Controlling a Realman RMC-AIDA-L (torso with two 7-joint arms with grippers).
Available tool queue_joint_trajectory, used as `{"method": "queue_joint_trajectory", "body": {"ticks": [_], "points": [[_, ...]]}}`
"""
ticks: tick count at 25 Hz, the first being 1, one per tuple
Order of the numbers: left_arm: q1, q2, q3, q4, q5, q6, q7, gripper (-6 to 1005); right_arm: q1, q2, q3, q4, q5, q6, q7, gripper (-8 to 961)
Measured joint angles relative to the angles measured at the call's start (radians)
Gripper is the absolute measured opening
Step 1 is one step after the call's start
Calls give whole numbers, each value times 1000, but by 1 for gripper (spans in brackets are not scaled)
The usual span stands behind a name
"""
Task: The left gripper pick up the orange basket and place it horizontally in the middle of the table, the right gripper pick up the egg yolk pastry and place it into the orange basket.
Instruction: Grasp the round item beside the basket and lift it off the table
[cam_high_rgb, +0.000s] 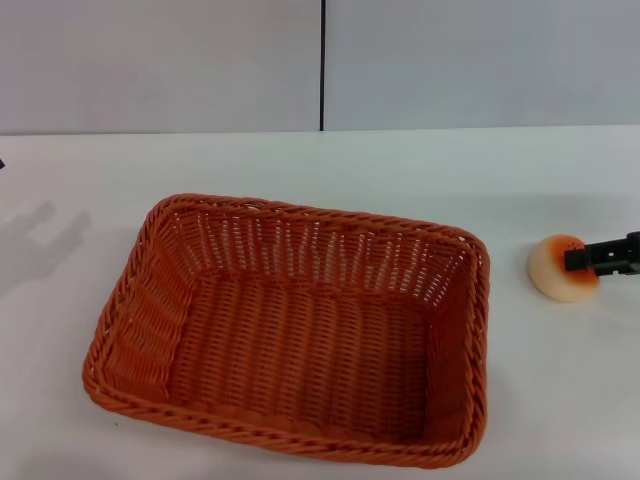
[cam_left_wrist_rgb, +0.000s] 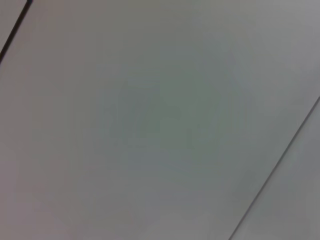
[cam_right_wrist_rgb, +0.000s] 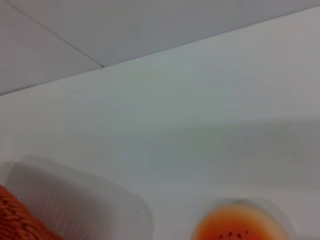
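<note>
White table (cam_high_rgb: 560, 390): right hand (cam_high_rgb: 600, 257) reaching in level at egg yolk pastry (cam_high_rgb: 560, 268).

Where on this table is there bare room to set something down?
Bare table runs between the orange basket and the wall, and left of the basket. It is crowded on the right, where the right tool meets the egg yolk pastry.

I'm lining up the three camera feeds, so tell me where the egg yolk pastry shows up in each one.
Head view: the egg yolk pastry lies on the table at the right edge, right of the orange basket, with the right end effector at it.
Left wrist view: not in it; only grey wall panels.
Right wrist view: its speckled top sits at the bottom edge.
Shared landmark: the basket, whose corner shows in the right wrist view.
</note>
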Motion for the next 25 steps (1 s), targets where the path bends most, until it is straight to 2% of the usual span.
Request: {"method": "queue_joint_trajectory", "body": {"ticks": [8,11,16,21,25], "points": [[-4,3,0,0,0,-6,-2,640,-4,7,2,0,5,20,-17,541],[-4,4,0,0,0,-7,-4,640,-4,8,4,0,7,17,-23,345],[-4,5,0,0,0,-8,-8,636,-2,12,6,0,7,22,-27,129],[-6,6,0,0,0,-9,-8,635,-1,12,8,-7,9,19,-30,62],[-7,5,0,0,-1,-10,-8,635,-20,16,11,-83,49,-50,-21,49]]}}
